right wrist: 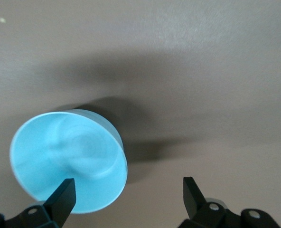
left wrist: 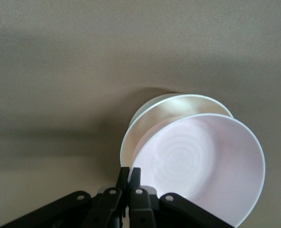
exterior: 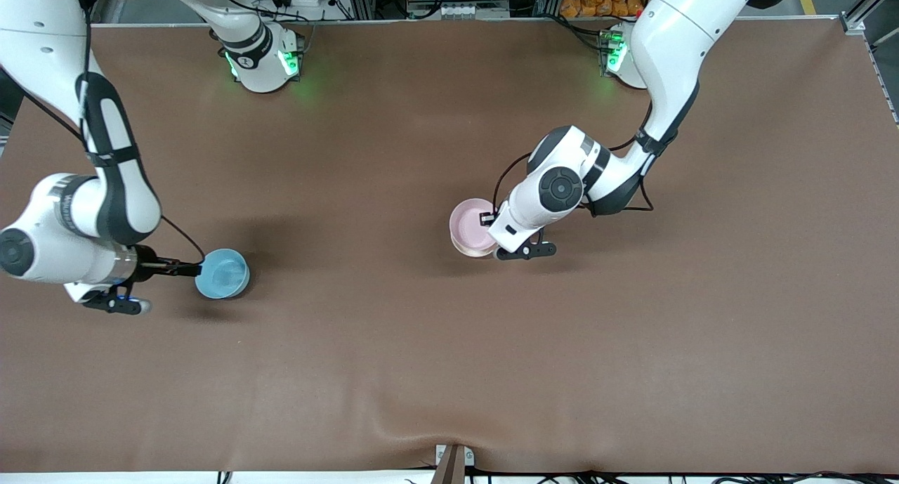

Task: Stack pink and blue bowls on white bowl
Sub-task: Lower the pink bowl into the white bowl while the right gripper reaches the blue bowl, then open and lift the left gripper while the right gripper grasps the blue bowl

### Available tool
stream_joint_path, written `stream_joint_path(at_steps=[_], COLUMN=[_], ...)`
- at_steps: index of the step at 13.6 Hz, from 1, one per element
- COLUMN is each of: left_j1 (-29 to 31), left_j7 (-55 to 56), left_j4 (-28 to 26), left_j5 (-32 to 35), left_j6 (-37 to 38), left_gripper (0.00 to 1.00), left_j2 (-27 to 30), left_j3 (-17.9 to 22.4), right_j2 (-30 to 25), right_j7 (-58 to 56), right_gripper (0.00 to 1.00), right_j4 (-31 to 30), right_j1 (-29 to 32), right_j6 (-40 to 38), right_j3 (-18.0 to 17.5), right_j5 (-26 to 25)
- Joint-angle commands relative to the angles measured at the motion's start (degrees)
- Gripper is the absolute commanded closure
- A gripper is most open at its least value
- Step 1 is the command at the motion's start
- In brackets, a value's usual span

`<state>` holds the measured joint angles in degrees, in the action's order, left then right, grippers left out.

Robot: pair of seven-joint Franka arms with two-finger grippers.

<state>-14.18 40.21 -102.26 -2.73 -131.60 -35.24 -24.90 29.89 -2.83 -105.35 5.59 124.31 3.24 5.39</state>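
Scanning for writing, we read none on the brown table [exterior: 449, 371]. Left gripper [left wrist: 129, 178] pinches the pink bowl [exterior: 472, 224] over the white bowl [left wrist: 150, 114] mid-table. Right gripper [right wrist: 128, 194] gapes beside the blue bowl [exterior: 222, 273], holding nothing.

Blue bowl [right wrist: 69, 161] upright on the brown table [right wrist: 202, 71], casting a dark shadow. Right gripper [right wrist: 128, 194] spread wide, one fingertip [right wrist: 64, 192] over the bowl's rim, the other clear of it.
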Motion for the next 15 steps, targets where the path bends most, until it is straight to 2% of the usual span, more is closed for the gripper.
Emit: stream_joint_path(at_steps=[1,2,3,4,5,6,7,9,11,15], left_j1=[-0.41,-0.41,-0.41,-0.33,0.11,0.55,1.34,5.10,10.64,16.54], left_j7=[1.54,1.54,1.54,1.62,1.71,1.80,1.71,1.27,-0.30,-8.73], left_j4=[0.57,0.74,0.92,1.00,1.09,1.35,1.36,2.93,7.92,18.12], left_j5=[1.41,1.41,1.41,1.33,1.32,1.41,1.50,2.02,2.90,2.99], left_j6=[-0.59,-0.59,-0.59,-0.59,-0.59,-0.41,0.46,6.32,15.01,29.79], left_gripper=[1.00,0.96,0.78,0.48,0.00,0.00,0.00,0.00,0.00,0.00], left_j2=[-0.45,-0.53,-0.71,-0.71,-0.10,0.69,3.83,10.25,13.60,17.48], left_j3=[0.11,0.02,0.02,0.02,0.02,0.11,0.55,1.78,1.61,1.78], right_j2=[-2.73,-2.56,-2.29,-2.12,-1.51,-1.06,-0.80,-0.45,0.26,-0.18], right_j7=[0.02,0.10,0.10,0.54,0.80,0.81,0.81,0.89,0.98,0.90], right_gripper=[0.00,0.00,0.00,0.00,0.18,0.32,0.45,0.70,0.98,1.00], right_j4=[-5.39,-5.48,-5.56,-5.57,-5.57,-5.48,-5.39,-5.30,-5.04,-5.04], right_j1=[-0.93,-1.02,-1.02,-1.02,-1.02,-0.85,-0.41,-0.15,-0.14,-0.23], right_j6=[3.39,3.30,3.39,3.74,4.52,5.05,5.84,7.43,7.96,7.44], right_j3=[-0.43,-0.43,-0.43,-0.43,-0.43,-0.43,-0.43,-0.43,-0.43,-0.43], right_j5=[0.67,0.67,0.67,0.67,0.76,0.85,0.85,0.94,1.72,2.78])
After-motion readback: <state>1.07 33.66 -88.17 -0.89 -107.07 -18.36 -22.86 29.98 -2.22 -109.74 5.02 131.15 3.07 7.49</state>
